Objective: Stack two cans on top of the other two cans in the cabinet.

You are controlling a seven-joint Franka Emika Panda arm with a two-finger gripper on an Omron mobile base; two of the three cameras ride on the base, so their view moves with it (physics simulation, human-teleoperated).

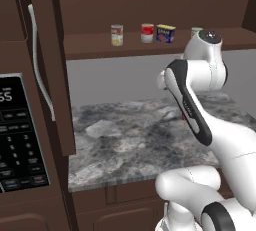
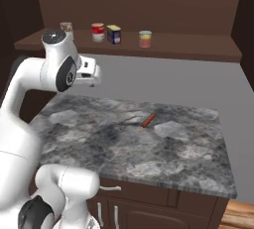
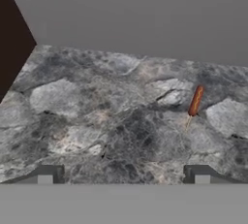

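Note:
On the shelf board of the dark brown cabinet stand four cans in a row. From the left: a cream can with a red label, a red-and-white can, a boxy blue tin with yellow markings, and a small pale-yellow can, whose top peeks over my arm. All stand apart on the board. My gripper is open and empty, well below the shelf and looking down on the counter.
A small reddish sausage lies on the grey marble counter. The tall cabinet door with its white bar handle stands open at the left. A black keypad appliance sits beside it.

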